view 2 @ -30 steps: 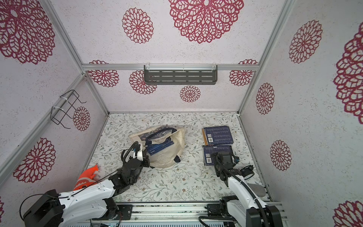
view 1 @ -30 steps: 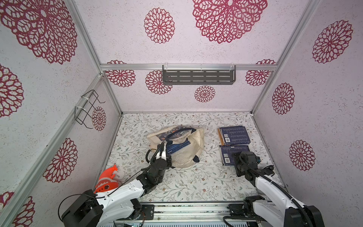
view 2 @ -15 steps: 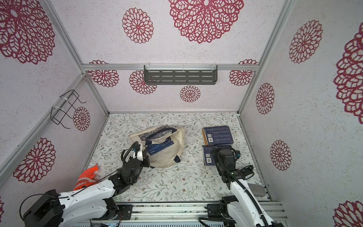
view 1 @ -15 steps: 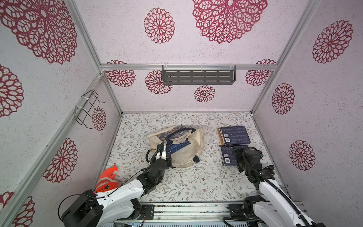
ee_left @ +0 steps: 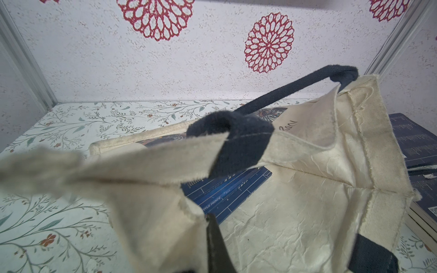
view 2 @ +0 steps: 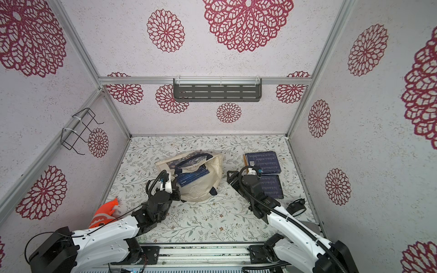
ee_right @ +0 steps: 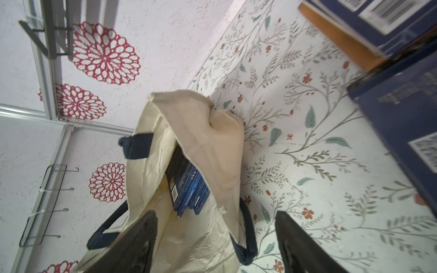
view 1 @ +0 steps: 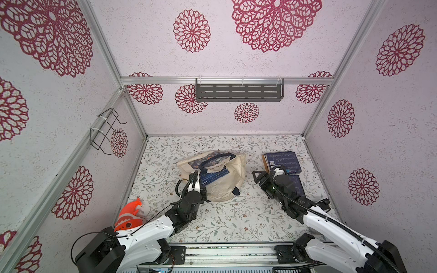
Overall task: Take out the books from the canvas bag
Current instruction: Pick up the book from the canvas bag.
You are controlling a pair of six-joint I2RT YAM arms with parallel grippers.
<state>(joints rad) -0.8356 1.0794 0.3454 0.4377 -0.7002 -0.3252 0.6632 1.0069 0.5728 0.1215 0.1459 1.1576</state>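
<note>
Books (view 1: 214,176) lie stacked inside the open canvas bag (view 1: 225,190).

We see canvas bag (view 1: 227,189) on worktop (view 1: 236,219), blue books (view 1: 212,176) in its mouth; left tool (view 1: 196,176) pinches rim; right tool (view 1: 261,183) spread, empty, beside stacked books (view 1: 282,160).

I'm seeing the cream canvas bag (view 1: 224,191) slumping mid-table, mouth gaping, with dark blue books (view 1: 212,177) sitting inside; more books (view 1: 283,160) are lying flat well apart from it.
</note>
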